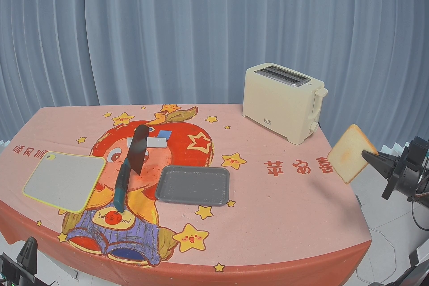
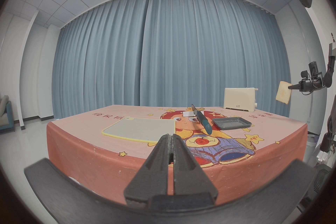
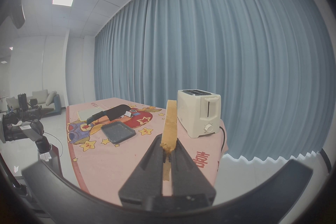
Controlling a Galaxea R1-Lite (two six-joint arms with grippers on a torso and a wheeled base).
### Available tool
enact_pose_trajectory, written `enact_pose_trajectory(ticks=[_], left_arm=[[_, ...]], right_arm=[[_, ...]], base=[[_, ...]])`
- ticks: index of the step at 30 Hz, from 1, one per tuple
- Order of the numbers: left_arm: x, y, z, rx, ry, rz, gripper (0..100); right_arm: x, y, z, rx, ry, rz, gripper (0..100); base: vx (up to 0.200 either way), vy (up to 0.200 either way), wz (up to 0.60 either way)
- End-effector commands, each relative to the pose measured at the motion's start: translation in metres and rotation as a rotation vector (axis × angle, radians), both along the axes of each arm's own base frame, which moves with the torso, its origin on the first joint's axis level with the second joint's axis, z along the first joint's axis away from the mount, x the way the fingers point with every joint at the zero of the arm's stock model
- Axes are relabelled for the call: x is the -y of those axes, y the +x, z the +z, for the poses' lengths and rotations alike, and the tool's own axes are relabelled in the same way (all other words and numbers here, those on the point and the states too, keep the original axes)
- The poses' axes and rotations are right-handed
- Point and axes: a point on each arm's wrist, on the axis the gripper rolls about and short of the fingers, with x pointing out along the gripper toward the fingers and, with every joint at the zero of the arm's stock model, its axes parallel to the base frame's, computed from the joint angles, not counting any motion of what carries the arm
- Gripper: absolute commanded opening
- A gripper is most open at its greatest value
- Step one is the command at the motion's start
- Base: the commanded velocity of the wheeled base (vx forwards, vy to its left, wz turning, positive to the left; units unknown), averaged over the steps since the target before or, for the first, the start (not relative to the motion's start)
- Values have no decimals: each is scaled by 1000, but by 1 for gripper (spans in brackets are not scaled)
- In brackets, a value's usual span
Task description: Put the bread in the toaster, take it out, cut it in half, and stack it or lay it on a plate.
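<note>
A slice of bread (image 1: 350, 154) hangs in the air off the table's right edge, held on edge by my right gripper (image 1: 369, 155), which is shut on its lower corner (image 3: 169, 137). The cream toaster (image 1: 282, 100) stands at the back right of the table with both slots bare; it sits a little beyond the bread (image 3: 199, 116). My left gripper (image 2: 171, 144) is shut with nothing in it, low before the table's front left corner (image 1: 27, 252). A dark knife (image 1: 130, 166) leans upright near the table's middle. A grey tray (image 1: 193, 185) lies beside it.
A pale cutting board with a yellow rim (image 1: 65, 180) lies at the front left. A small white and blue card (image 1: 157, 140) rests behind the knife. The pink printed tablecloth (image 1: 277, 206) has free room at the right front. Blue curtains close off the back.
</note>
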Motion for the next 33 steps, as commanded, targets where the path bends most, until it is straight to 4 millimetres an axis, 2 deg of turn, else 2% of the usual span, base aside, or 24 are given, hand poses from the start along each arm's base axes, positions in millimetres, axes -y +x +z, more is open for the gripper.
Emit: enact_pose_trajectory(ticks=[1,5,10,19,20,21,26,27,30,33], left_arm=[[0,1,-5,-19,0,1,0],[0,1,-5,-19,0,1,0],[0,1,-5,-19,0,1,0],[0,1,-5,-19,0,1,0],[0,1,-5,-19,0,1,0],[0,1,-5,-19,0,1,0],[0,1,-5,-19,0,1,0],[0,1,-5,-19,0,1,0],[0,1,-5,-19,0,1,0],[0,1,-5,-19,0,1,0]], right_arm=[[0,1,4,14,5,2,0],[-2,14,11,28,8,1,0],[-7,51,33,86,13,8,0],[-22,109,53,138,24,51,0],[-22,111,53,138,24,51,0],[-24,121,56,134,23,52,0],[-31,146,64,128,23,71,0],[-36,158,67,139,30,92,0],[-40,174,67,149,32,98,0],[-44,200,66,170,36,101,0]], base=[[0,0,0],[0,0,0],[0,0,0],[0,0,0],[0,0,0],[0,0,0],[0,0,0],[0,0,0],[0,0,0],[0,0,0]])
